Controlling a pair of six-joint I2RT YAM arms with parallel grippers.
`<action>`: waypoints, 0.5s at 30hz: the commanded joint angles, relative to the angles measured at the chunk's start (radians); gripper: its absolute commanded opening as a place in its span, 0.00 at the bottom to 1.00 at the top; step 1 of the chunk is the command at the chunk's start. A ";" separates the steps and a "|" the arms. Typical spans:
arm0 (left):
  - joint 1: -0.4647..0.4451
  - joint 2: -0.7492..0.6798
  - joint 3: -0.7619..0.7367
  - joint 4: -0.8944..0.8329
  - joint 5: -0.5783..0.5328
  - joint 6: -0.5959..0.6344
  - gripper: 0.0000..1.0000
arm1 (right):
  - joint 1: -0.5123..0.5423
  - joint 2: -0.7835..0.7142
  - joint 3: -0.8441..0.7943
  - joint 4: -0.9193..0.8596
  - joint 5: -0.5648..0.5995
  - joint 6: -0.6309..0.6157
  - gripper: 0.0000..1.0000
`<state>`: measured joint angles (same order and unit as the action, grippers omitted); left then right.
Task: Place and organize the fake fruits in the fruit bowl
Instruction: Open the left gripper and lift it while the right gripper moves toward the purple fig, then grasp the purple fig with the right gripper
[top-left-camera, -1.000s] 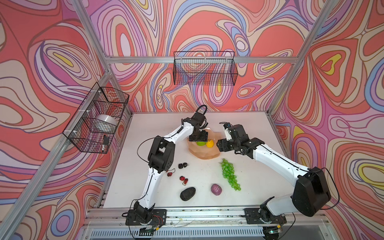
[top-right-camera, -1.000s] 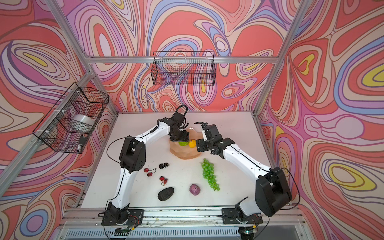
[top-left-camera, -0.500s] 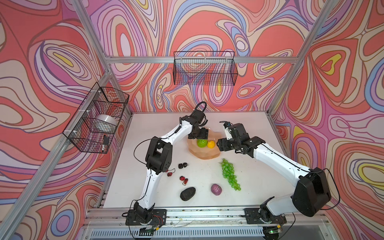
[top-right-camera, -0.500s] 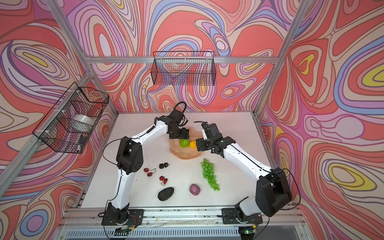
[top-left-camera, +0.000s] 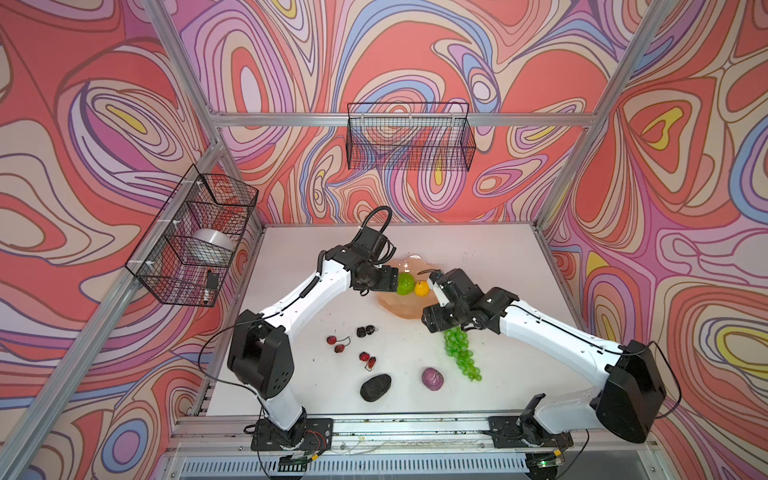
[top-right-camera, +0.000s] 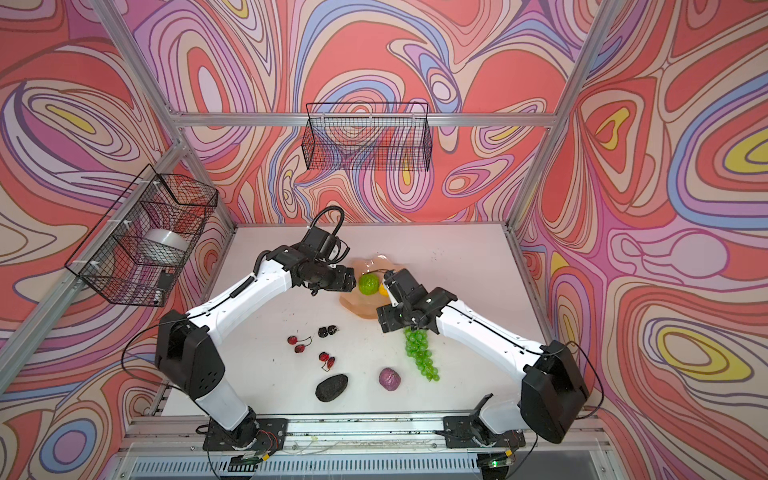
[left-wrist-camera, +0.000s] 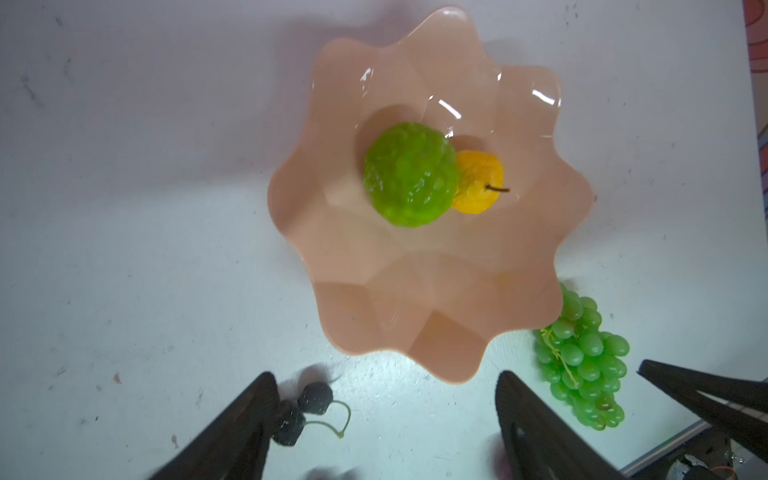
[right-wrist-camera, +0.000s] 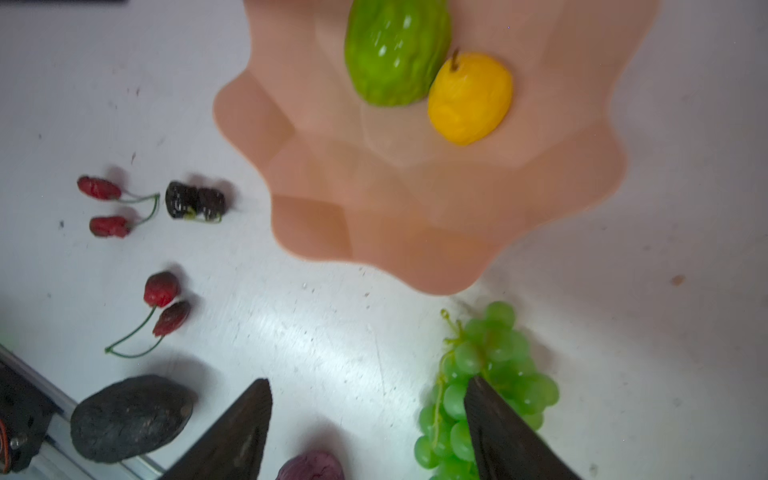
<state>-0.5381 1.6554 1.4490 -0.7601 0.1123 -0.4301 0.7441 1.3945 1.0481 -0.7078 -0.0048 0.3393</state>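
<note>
The peach-pink fruit bowl (top-left-camera: 395, 307) (left-wrist-camera: 436, 316) holds a bumpy green ball (top-left-camera: 405, 284) (left-wrist-camera: 411, 174) touching a yellow fruit (top-left-camera: 421, 288) (right-wrist-camera: 469, 97). On the table lie a green grape bunch (top-left-camera: 461, 353) (right-wrist-camera: 490, 361), a purple ball (top-left-camera: 432, 378), a dark avocado (top-left-camera: 375, 387), two red cherry pairs (top-left-camera: 337, 344) (top-left-camera: 368, 360) and a black pair (top-left-camera: 365, 331) (left-wrist-camera: 303, 409). My left gripper (top-left-camera: 388, 282) (left-wrist-camera: 384, 378) hangs open and empty at the bowl's left edge. My right gripper (top-left-camera: 434, 322) (right-wrist-camera: 368, 384) is open and empty above the grapes' top end, by the bowl's near rim.
A black wire basket (top-left-camera: 409, 141) hangs on the back wall. Another wire basket (top-left-camera: 195, 241) on the left wall holds a white roll. The table's metal front rail (top-left-camera: 395, 424) carries both arm bases.
My left gripper has drawn back leftward off the bowl, and the green ball now lies uncovered beside the yellow fruit. My right gripper has shifted toward the front, over the grapes.
</note>
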 joint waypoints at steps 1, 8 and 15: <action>-0.004 -0.093 -0.101 0.022 -0.058 -0.050 0.85 | 0.092 -0.040 -0.076 -0.104 -0.012 0.152 0.77; -0.004 -0.194 -0.214 0.057 -0.075 -0.099 0.86 | 0.236 -0.023 -0.184 -0.089 -0.044 0.259 0.76; -0.005 -0.171 -0.196 0.040 -0.048 -0.082 0.86 | 0.237 0.060 -0.184 -0.014 -0.071 0.215 0.75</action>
<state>-0.5381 1.4803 1.2453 -0.7261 0.0628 -0.5053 0.9768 1.4242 0.8654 -0.7631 -0.0566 0.5552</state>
